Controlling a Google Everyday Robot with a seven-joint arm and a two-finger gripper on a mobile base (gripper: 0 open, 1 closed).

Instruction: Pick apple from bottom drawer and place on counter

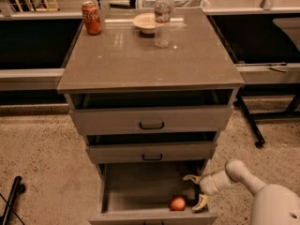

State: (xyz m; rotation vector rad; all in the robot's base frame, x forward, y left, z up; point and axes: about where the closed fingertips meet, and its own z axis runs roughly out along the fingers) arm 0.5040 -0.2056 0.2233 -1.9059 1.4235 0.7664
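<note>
The apple (177,203), small and red-orange, lies on the floor of the open bottom drawer (140,186), near its front right corner. My gripper (195,191) is inside the drawer at its right side, just right of the apple, with its two yellowish fingers spread apart and nothing between them. The white arm reaches in from the lower right. The counter (140,55) is the glossy grey-brown top of the cabinet, above the drawers.
On the counter stand a red soda can (91,18) at the back left, a pale bowl (146,21) and a clear water bottle (162,18) at the back middle. The two upper drawers (151,121) with black handles are slightly pulled out. A black stand leg (248,118) is at right.
</note>
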